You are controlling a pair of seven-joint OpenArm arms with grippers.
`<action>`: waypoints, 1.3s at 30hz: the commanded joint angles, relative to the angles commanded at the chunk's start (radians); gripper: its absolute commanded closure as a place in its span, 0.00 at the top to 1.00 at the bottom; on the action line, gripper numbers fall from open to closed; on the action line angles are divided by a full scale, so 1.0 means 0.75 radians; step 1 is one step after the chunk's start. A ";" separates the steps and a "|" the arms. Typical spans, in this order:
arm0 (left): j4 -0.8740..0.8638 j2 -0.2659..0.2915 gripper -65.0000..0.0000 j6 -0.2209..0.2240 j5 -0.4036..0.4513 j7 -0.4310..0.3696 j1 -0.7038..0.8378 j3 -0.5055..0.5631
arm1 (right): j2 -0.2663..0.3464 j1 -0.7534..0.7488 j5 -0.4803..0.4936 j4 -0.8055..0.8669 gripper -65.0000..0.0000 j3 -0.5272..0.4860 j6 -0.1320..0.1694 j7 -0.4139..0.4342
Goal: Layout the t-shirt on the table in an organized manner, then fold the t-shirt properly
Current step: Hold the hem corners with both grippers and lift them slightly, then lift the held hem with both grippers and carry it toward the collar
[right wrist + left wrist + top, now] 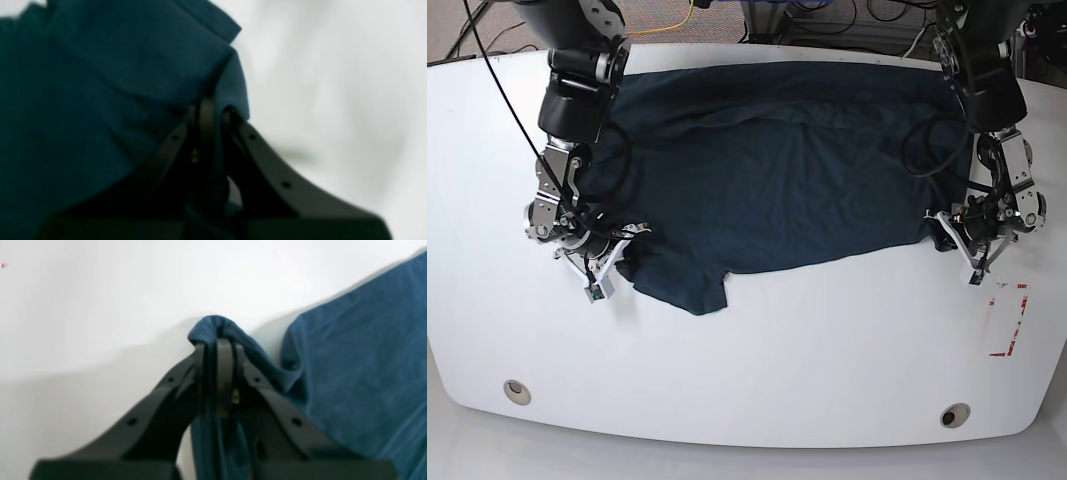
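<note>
The dark navy t-shirt (767, 180) lies spread across the far half of the white table (807, 350). My left gripper (217, 343) is shut on a bunched fold of the t-shirt (360, 356) at the cloth's right edge, seen in the base view as the left gripper (952, 235). At the near left corner of the cloth, my right gripper (215, 111) is shut on a pinch of the t-shirt (100, 83); the base view shows the right gripper (617, 255) there. A short flap of cloth (692, 290) sticks out toward the near edge.
Two round grey grommets (517, 390) (954, 414) sit near the front edge. A red tape rectangle (1007, 320) marks the table at the right, just in front of the left arm. Cables hang behind the far edge.
</note>
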 joint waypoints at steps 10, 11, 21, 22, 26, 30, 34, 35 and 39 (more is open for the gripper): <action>-0.068 -0.035 0.04 -0.006 0.000 0.002 -0.113 0.000 | -0.037 -0.096 -0.008 0.241 0.00 0.000 0.000 -0.063; -0.065 -0.035 0.04 -0.006 -0.002 0.004 -0.119 0.000 | -0.037 -0.102 -0.008 0.260 0.00 0.000 0.000 -0.063; -0.027 -0.065 0.04 -0.045 -0.008 0.006 -0.113 -0.010 | -0.031 -0.213 -0.008 0.454 0.00 0.000 0.000 -0.104; -0.027 -0.065 0.04 -0.061 -0.008 0.006 -0.104 -0.010 | -0.031 -0.219 -0.008 0.473 0.00 0.000 0.000 -0.119; -0.025 -0.065 0.04 -0.066 -0.008 0.008 -0.072 -0.010 | -0.031 -0.258 -0.002 0.556 0.00 0.000 0.000 -0.166; -0.025 -0.068 0.05 -0.066 -0.008 0.045 -0.070 -0.031 | -0.037 -0.274 -0.004 0.575 0.00 0.000 0.000 -0.168; -0.029 -0.065 0.19 -0.066 0.000 0.059 -0.070 -0.110 | -0.039 -0.274 0.000 0.573 0.00 0.000 0.000 -0.168; -0.029 -0.065 0.23 -0.066 0.000 0.059 -0.070 -0.121 | -0.041 -0.274 0.000 0.573 0.00 0.000 0.000 -0.168; -0.031 -0.065 0.47 -0.049 0.002 0.055 -0.068 -0.143 | -0.041 -0.272 0.000 0.573 0.00 -0.002 0.000 -0.168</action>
